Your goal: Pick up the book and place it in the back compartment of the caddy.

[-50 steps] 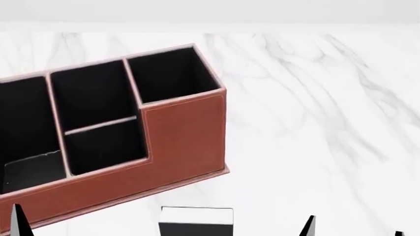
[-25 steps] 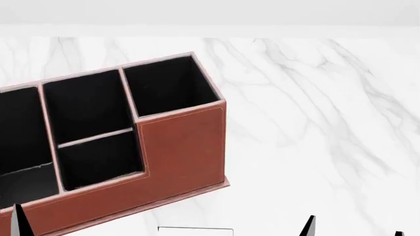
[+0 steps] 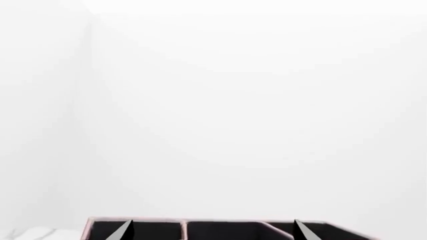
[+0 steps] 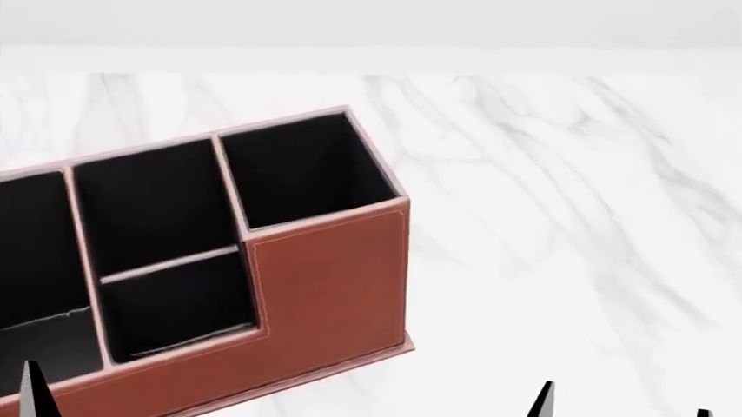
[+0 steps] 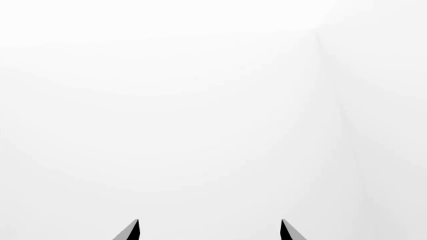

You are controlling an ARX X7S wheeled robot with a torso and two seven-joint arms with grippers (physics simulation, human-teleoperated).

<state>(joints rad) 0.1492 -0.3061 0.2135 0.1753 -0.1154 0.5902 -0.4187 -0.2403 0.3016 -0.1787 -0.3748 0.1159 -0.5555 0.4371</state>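
The left gripper [image 3: 210,231] shows in its wrist view as two dark pointed fingertips [image 3: 122,231] set well apart with nothing between them, so its jaws stand open. Beyond those tips lies the pale-rimmed top edge of the large reddish-brown leather-look caddy [image 3: 183,222], with its black lining showing under the rim and plain white background above it. The right gripper [image 5: 209,231] likewise shows two dark tips [image 5: 131,231] spread wide and empty, open too, facing only blank white wall.

In the head view, one left fingertip [image 4: 34,395] pokes up at the bottom edge in front of the caddy [image 4: 330,287], and the right gripper's tips [image 4: 541,401] rise at the bottom edge over the white marble-patterned table [image 4: 557,217], well to the right of the caddy. The caddy stands at an angle on the table, its tall square pocket [image 4: 304,174] at the right end, a divided pair of pockets [image 4: 162,252] beside it, and a further pocket cut off by the left edge.

The thick black-covered book is in none of the three views
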